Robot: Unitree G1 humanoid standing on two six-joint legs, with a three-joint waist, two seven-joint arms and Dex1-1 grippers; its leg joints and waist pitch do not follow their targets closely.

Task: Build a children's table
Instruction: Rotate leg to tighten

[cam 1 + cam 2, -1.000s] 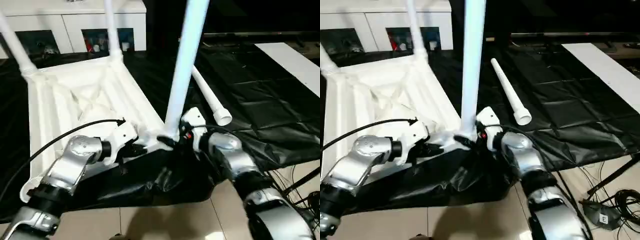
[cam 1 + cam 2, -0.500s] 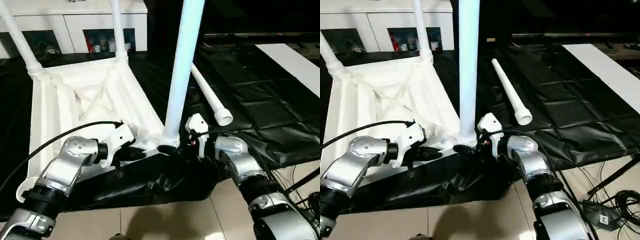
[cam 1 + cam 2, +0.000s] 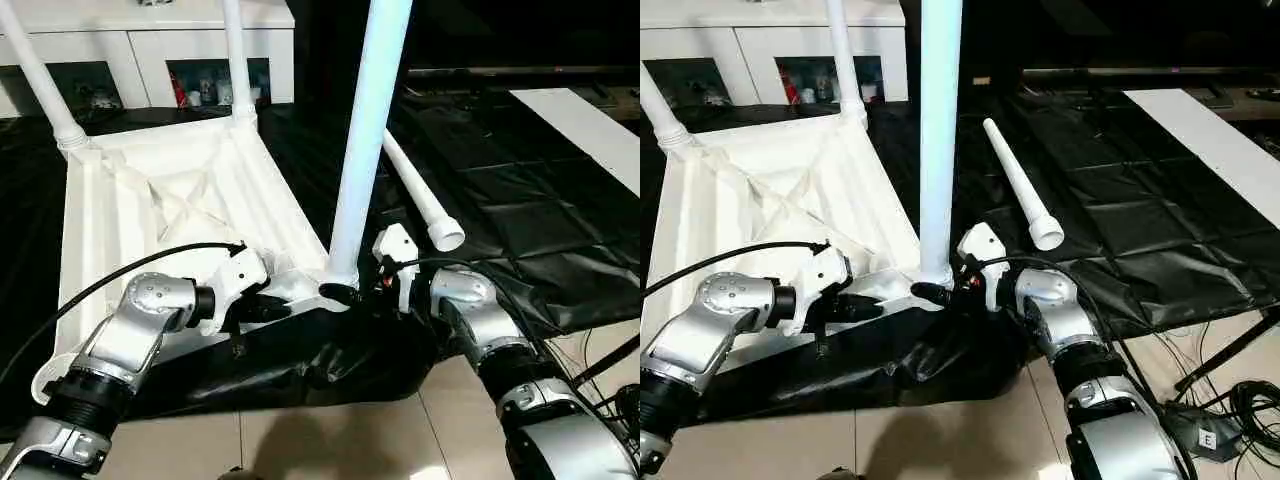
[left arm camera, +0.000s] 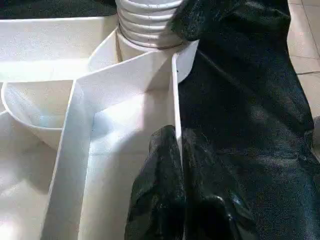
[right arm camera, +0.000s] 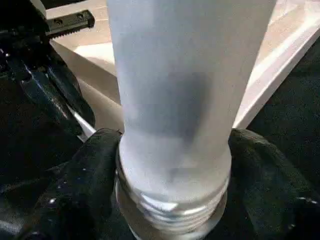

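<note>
The children's table top (image 3: 170, 200) lies upside down on the black sheet, ribbed underside up. Two white legs (image 3: 237, 55) (image 3: 35, 75) stand in its far corner sockets. A third leg (image 3: 365, 130) stands upright in the near right socket. My left gripper (image 4: 176, 137) is shut on the thin rim wall of the top, close to that socket. My right gripper (image 5: 172, 150) has a black finger (image 5: 95, 165) on each side of that leg's threaded base, pressed against it. A loose leg (image 3: 420, 195) lies on the sheet behind my right arm.
The black-sheeted table (image 3: 520, 200) ends just in front of me, its sheet hanging over the edge above the tiled floor. A white glass-door cabinet (image 3: 150, 40) stands behind. A white board (image 3: 590, 120) lies far right. Cables (image 3: 1240, 400) trail on the floor at right.
My right wrist has drawn back slightly from the leg's base and its fingers have narrowed onto it. The left gripper keeps its hold on the rim. The view has shifted a little.
</note>
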